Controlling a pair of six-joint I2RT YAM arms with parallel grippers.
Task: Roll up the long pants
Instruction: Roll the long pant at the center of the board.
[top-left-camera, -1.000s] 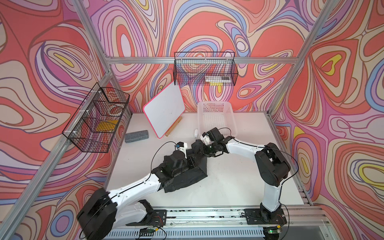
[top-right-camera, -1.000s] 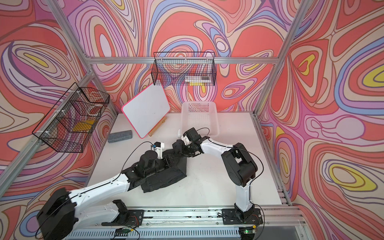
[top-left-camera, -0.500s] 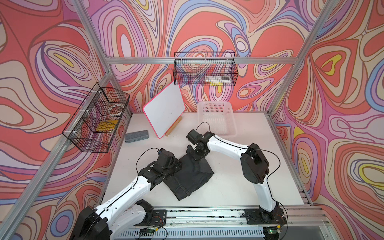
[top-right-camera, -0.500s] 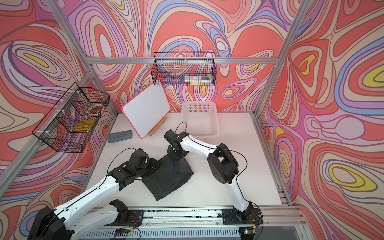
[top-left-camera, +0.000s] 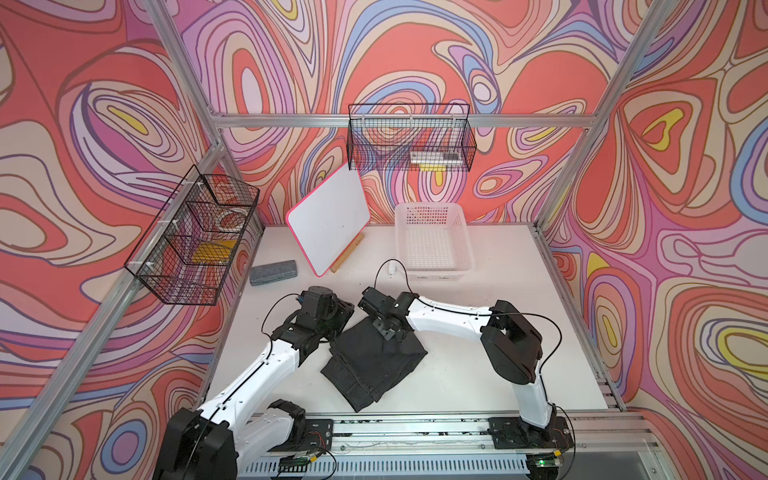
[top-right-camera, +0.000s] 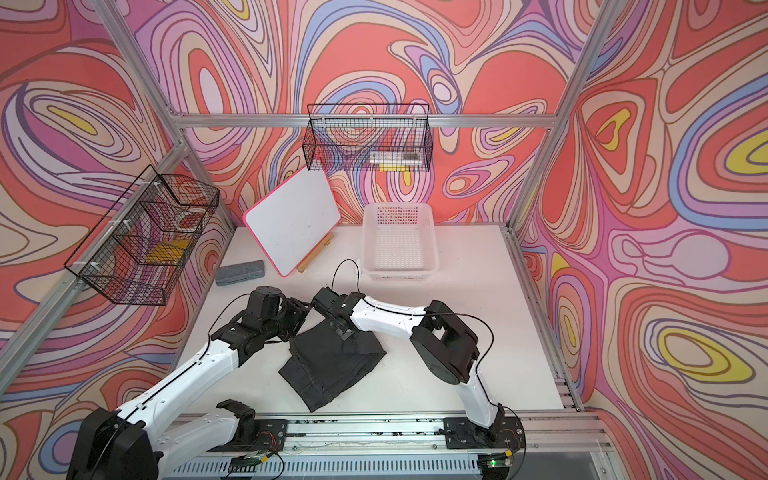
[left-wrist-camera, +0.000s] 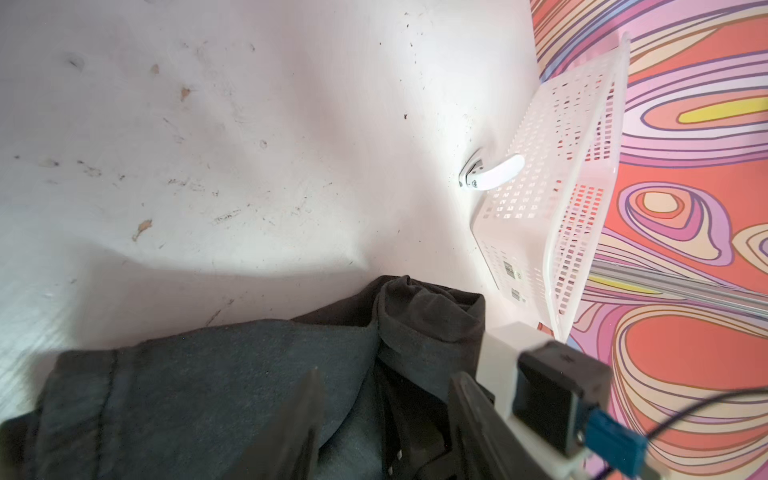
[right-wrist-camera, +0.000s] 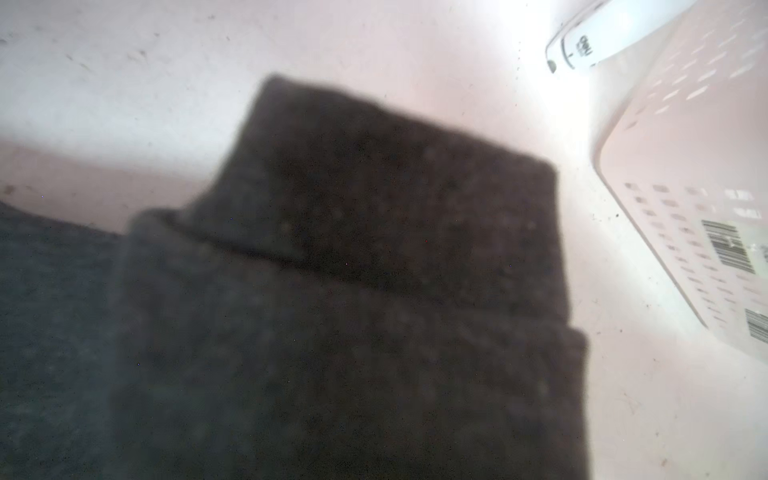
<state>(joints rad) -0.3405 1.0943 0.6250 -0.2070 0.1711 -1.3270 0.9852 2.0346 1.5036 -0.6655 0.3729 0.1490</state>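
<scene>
Top view: pants beneath right claw.

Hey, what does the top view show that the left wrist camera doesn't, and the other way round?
Only in a top view: the pink-edged whiteboard, the grey rectangular eraser block, the black wire baskets on the walls, both white robot arms whole. Only in the left wrist view: brown specks on the white table, and the dark fingers of the left gripper. Both: the dark charcoal long pants, the white perforated plastic basket, the small white pen-shaped object beside it, that table.
</scene>
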